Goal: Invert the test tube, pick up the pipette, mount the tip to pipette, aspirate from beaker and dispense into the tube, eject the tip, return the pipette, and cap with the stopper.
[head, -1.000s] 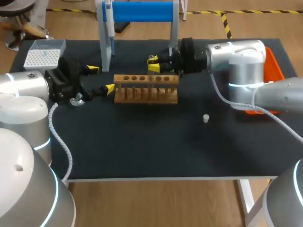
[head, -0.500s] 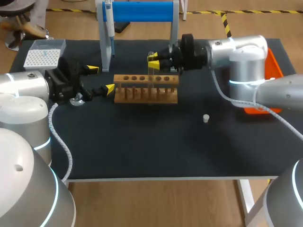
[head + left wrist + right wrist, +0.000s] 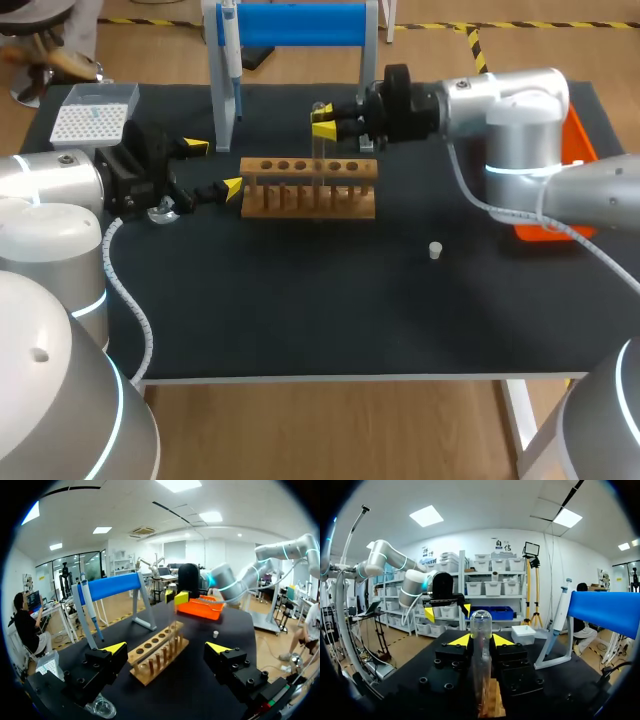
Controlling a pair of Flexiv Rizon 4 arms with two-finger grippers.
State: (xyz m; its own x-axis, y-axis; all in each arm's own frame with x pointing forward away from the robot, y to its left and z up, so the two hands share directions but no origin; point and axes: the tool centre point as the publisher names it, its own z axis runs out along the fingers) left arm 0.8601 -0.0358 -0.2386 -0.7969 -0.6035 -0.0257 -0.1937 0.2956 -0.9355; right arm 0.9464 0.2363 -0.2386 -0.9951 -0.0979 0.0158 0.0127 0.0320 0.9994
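Observation:
A clear test tube [image 3: 319,152] stands upright in my right gripper [image 3: 323,123], which is shut on it just above the wooden rack [image 3: 300,196]. In the right wrist view the tube [image 3: 480,630] rises between the yellow fingertips [image 3: 460,640], rounded end up. My left gripper [image 3: 211,167] stands open to the left of the rack, over the glass beaker [image 3: 164,210]. From the left wrist, the rack [image 3: 156,654] lies ahead of the open gripper [image 3: 166,648]. The pipette [image 3: 230,55] hangs on the blue stand. The white stopper [image 3: 435,250] lies on the mat.
A tip box [image 3: 92,117] sits at the back left corner. An orange tray [image 3: 575,140] lies at the right edge behind my right arm. The blue stand's legs [image 3: 222,110] are close behind the rack.
My right gripper has risen a little, lifting the test tube higher out of the rack. The left arm has stayed still.

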